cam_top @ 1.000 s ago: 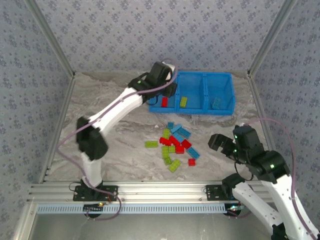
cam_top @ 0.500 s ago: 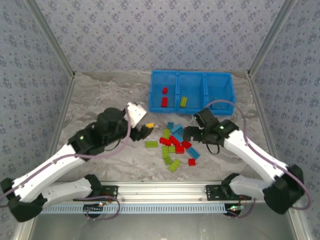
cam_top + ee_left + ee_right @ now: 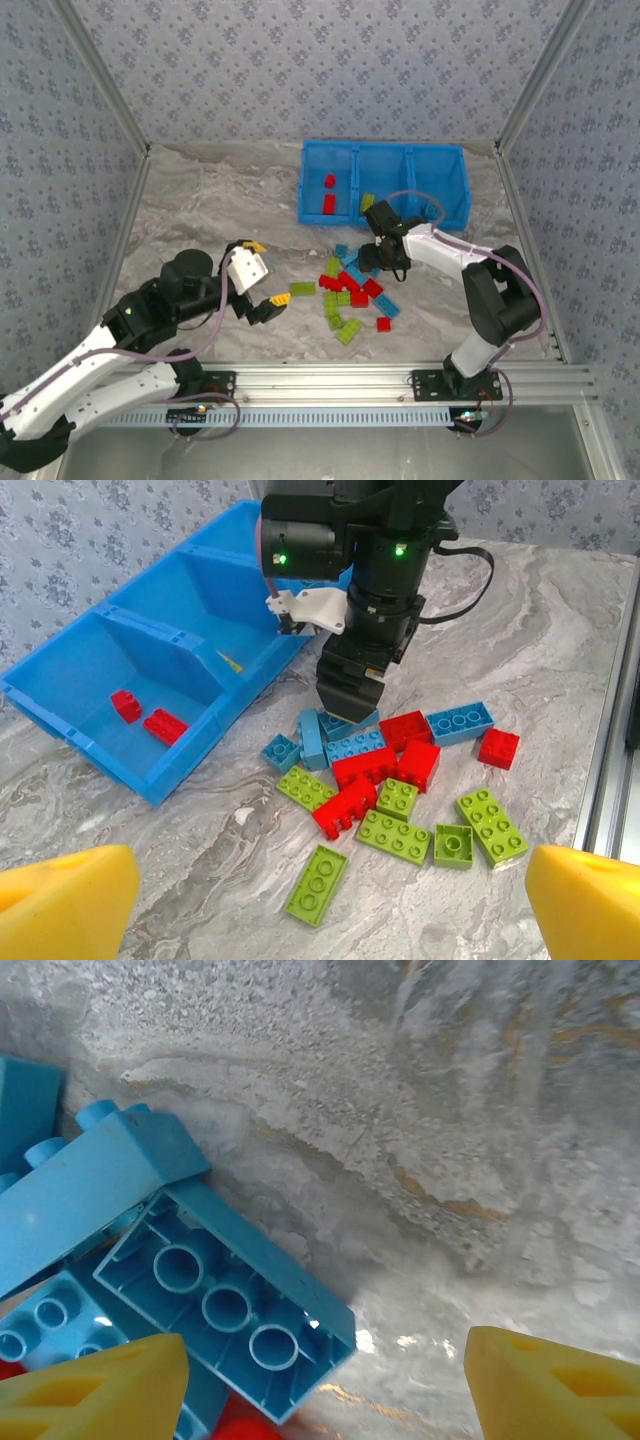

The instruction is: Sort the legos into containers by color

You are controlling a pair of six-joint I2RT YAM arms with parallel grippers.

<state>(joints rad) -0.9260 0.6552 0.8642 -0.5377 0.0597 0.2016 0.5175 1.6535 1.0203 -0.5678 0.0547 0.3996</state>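
The right gripper (image 3: 320, 1390), jaws apart, hovers over an upturned light blue brick (image 3: 225, 1305) just before the bin (image 3: 445, 222). Next, I'd say, it must close squarely and lift.

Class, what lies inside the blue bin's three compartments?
Two red legos in the left compartment, one green lego in the middle. A cable crosses the right compartment; its contents cannot be made out.

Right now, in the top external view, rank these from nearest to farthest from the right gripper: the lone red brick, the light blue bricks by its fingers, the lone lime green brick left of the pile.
1. Light blue bricks, just left of the right gripper, on the pile's far side.
2. Lone red brick, at the pile's near right corner.
3. Lone lime green brick, apart on the pile's left.
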